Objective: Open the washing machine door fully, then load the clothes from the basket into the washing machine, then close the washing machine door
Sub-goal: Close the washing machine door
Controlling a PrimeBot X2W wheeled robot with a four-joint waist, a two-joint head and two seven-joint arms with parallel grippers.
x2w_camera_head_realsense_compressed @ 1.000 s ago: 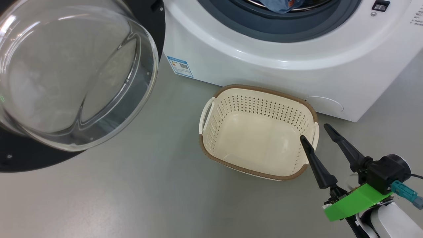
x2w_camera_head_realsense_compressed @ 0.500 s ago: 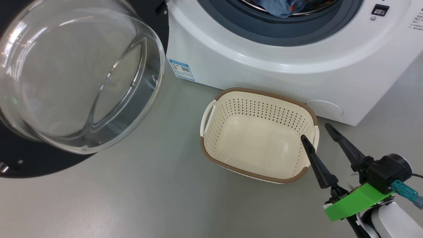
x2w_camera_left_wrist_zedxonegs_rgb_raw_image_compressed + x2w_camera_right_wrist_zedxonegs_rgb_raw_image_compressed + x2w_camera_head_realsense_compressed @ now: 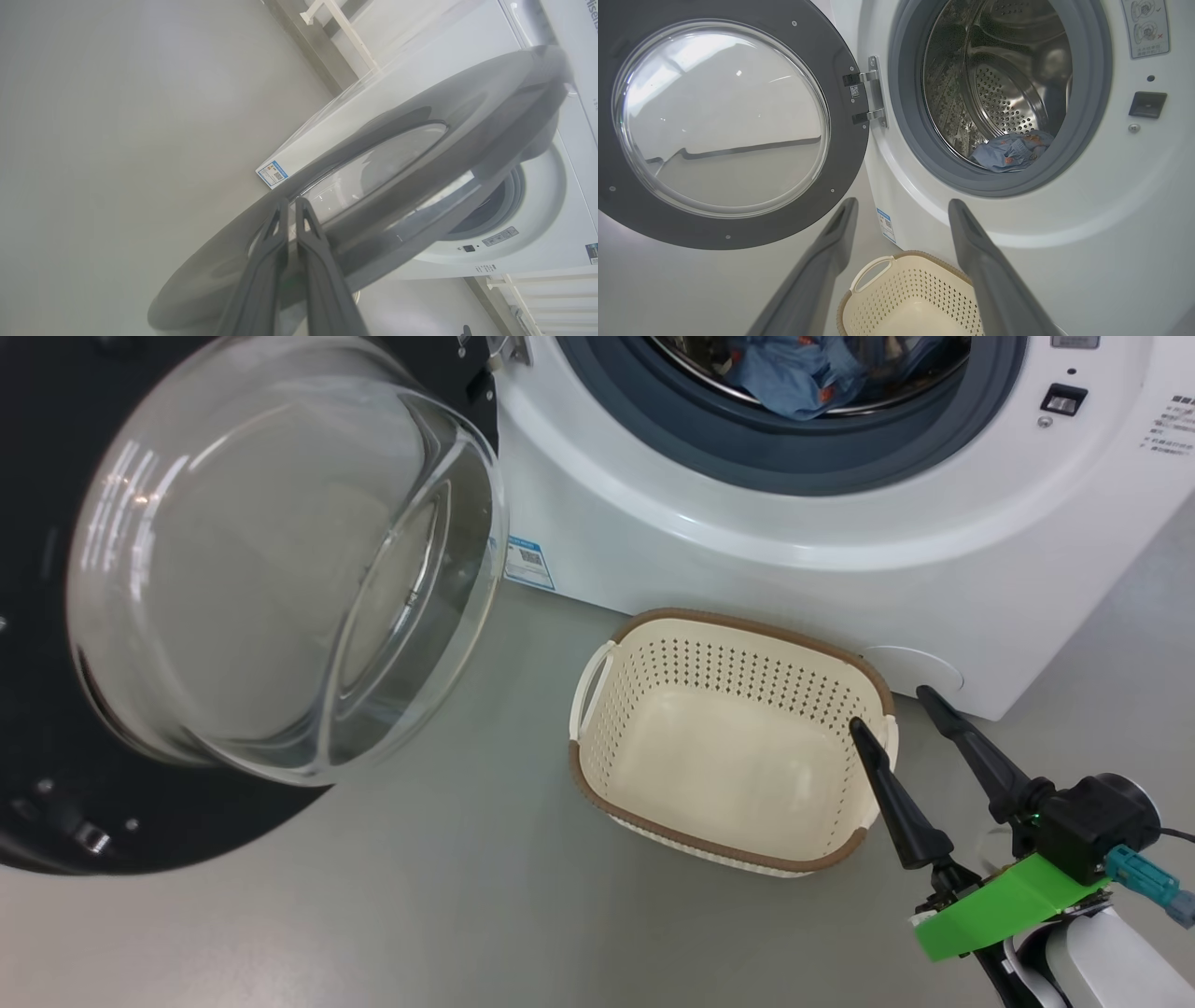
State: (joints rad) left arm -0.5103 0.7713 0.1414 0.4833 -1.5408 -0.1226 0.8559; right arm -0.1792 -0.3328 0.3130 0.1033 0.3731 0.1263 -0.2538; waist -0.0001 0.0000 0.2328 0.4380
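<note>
Door (image 3: pixel 271 588) has swung nearer the washing machine (image 3: pixel 747 551); camera tilted up. Your left tool (image 3: pixel 292 201), fingers together, meets its outer face; your right tool (image 3: pixel 889 707) hangs spread, empty, beside the basket (image 3: pixel 728 616). Clothes (image 3: pixel 794 383) at the drum lip may jam the closing door.

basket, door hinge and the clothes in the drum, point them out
basket (image 3: pixel 747 663): head view, far perforated wall
door hinge (image 3: pixel 876 93): right wrist view, metal plate
clothes (image 3: pixel 1008 151): right wrist view, middle of the blue fabric
</note>
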